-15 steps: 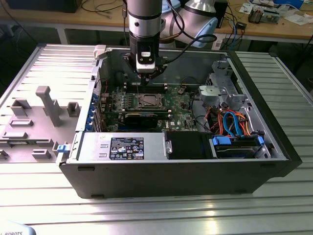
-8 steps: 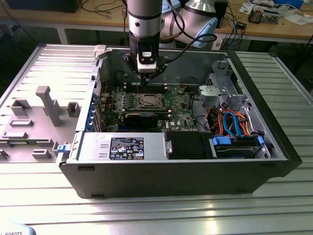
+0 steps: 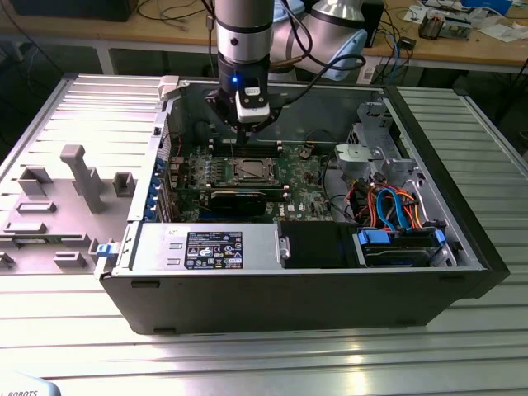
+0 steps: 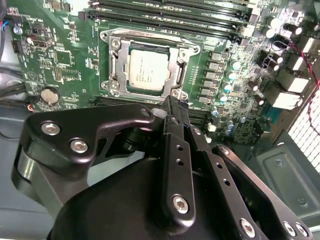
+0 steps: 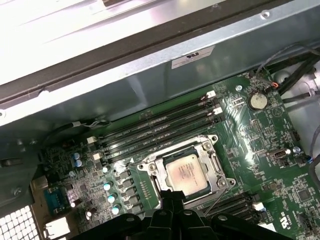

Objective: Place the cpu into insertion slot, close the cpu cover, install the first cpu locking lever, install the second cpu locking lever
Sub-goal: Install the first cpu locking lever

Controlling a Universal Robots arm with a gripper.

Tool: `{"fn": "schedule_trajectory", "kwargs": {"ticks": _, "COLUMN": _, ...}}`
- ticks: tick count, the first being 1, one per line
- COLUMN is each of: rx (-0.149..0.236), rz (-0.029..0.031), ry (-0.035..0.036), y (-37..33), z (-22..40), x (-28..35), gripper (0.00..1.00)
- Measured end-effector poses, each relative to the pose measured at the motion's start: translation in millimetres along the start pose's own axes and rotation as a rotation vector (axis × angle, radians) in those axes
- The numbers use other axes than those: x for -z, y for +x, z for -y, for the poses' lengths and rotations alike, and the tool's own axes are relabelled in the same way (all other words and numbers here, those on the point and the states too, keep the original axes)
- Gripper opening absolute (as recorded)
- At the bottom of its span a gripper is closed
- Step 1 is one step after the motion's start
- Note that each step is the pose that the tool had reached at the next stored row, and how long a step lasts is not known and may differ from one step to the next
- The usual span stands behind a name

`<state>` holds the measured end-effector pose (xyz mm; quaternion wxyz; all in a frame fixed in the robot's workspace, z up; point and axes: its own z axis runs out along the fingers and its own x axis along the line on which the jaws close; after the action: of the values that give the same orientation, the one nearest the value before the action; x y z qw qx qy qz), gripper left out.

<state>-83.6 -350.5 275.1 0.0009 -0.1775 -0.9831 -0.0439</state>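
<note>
In the exterior view the arm [image 3: 244, 33] hangs over the open computer case [image 3: 289, 305], above the green motherboard [image 3: 305, 177]. Both wrist views go closer. The cpu [image 4: 148, 71] [image 5: 186, 172] sits in the insertion slot [image 4: 111, 44], and the cpu cover [image 4: 118, 62] lies flat around it (its window frames the chip). The gripper [image 4: 172, 105] [image 5: 172, 196] hovers just beside the socket, its fingers pressed together with nothing between them. The first wrist view also takes in the long memory slots [image 5: 160, 125] beyond the socket.
</note>
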Motion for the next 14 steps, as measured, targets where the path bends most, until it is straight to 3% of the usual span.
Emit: {"fn": "schedule_trajectory", "kwargs": {"ticks": 14, "rx": 0.013, "rz": -0.0012, "ry": 0.0003, "y": 0.0, "z": 0.1, "x": 0.0, "gripper": 0.11}}
